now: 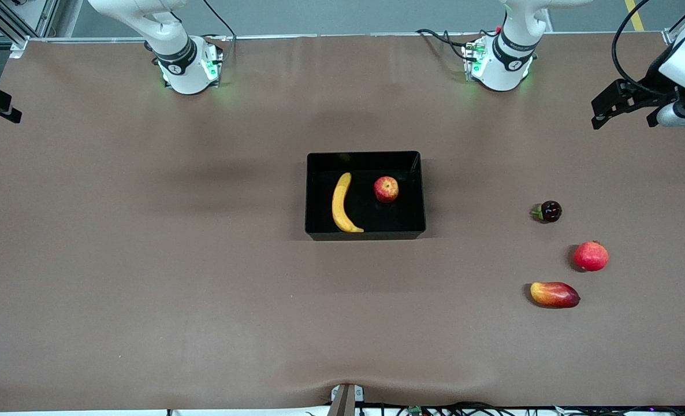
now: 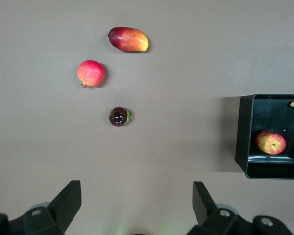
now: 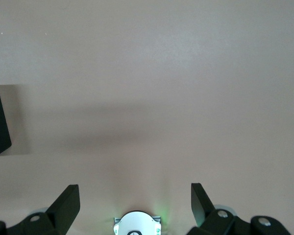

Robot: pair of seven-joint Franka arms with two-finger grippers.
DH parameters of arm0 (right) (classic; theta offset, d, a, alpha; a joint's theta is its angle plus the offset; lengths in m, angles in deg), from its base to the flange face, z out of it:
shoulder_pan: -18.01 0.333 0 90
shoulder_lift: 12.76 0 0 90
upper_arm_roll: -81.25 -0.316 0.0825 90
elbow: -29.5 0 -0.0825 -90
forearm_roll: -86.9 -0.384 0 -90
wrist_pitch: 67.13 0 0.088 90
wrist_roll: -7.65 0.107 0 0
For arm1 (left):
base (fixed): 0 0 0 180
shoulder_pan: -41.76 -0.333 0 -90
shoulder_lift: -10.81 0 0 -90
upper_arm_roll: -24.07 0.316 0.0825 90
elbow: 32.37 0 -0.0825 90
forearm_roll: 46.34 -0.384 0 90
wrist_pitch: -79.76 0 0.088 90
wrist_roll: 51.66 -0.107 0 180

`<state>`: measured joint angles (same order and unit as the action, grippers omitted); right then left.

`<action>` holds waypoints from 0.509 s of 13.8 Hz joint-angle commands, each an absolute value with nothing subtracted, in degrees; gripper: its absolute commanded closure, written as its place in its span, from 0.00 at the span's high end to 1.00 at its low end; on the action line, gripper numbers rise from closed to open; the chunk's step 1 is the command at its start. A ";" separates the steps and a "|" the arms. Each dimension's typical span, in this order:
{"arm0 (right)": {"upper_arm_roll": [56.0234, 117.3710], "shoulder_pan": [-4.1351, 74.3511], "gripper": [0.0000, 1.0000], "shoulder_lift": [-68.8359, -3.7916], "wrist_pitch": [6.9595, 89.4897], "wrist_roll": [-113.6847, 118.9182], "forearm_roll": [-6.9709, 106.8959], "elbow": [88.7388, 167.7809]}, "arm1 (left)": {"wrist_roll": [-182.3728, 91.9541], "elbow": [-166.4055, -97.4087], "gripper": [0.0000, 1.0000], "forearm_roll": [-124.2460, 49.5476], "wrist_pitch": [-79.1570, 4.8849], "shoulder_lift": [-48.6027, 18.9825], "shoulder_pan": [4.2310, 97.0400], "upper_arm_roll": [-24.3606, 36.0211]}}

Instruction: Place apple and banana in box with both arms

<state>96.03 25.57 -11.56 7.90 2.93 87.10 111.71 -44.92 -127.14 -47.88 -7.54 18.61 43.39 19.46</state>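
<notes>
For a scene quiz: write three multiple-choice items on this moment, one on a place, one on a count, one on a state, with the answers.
1. Where is the banana?
A. in the box
B. beside the mango
C. under the left claw

2. How many fruits lie on the table outside the box?
A. one
B. three
C. five

3. How is the left claw?
A. shut on the apple
B. shut on nothing
C. open, holding nothing

Answers: 1 A, it lies in the box beside the apple. 2 B, the mango, the plain red fruit and the dark fruit. 3 C, its fingers stand apart over bare table.
</notes>
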 commanded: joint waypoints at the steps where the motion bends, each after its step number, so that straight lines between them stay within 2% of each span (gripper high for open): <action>1: 95.66 24.69 1.00 -11.44 7.40 2.38 86.02 111.42 | -45.07 -125.89 1.00 -46.69 -5.14 18.46 43.61 19.85; 7: 95.66 24.60 1.00 -11.44 7.40 2.38 86.02 111.42 | -44.89 -125.45 1.00 -46.69 -4.52 18.37 43.26 19.94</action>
<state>96.03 25.50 -11.56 7.90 2.93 87.08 111.72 -44.91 -126.73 -47.87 -5.82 18.61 43.31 19.57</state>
